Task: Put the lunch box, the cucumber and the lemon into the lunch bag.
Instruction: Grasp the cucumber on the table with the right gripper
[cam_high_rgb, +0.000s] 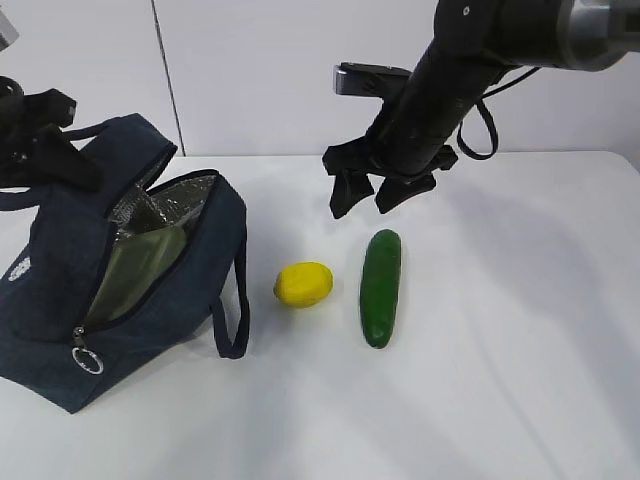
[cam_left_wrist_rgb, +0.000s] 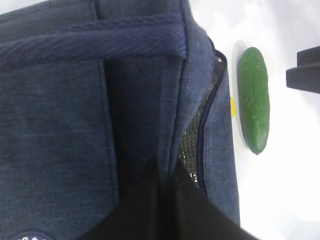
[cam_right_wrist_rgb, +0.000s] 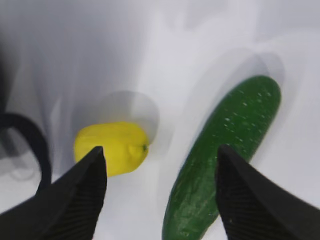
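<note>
- Lunch bag (cam_high_rgb: 120, 290): dark navy fabric, lying on the white table (cam_high_rgb: 500, 380) at the left, its zipper open so the silver foil lining (cam_high_rgb: 150, 215) shows.
- Lunch box (cam_high_rgb: 135, 275): its pale green lid shows through the bag's opening, so it is already inside.
- Metal ring pull (cam_high_rgb: 87, 360): hangs at the near end of the zipper.
- Round patch (cam_high_rgb: 20, 267): sits on the bag's side with pale markings; the writing is too small to read. The left wrist view catches only its edge.
- Left gripper (cam_high_rgb: 40, 150): at the bag's top by the handle (cam_high_rgb: 110, 130). Its fingers are pressed together; the dark fabric seems pinched between them, but I cannot tell for sure.
- Right gripper (cam_high_rgb: 365, 195): hangs above the table with its fingers (cam_right_wrist_rgb: 75, 200) spread wide and nothing between them.
- Lemon (cam_high_rgb: 303, 284): bright yellow, on the table just beyond the left fingertip in the right wrist view, between the bag and the cucumber.
- Cucumber (cam_high_rgb: 381, 287): dark green, lying flat just inside the right finger, near the lemon but apart from it.
</note>
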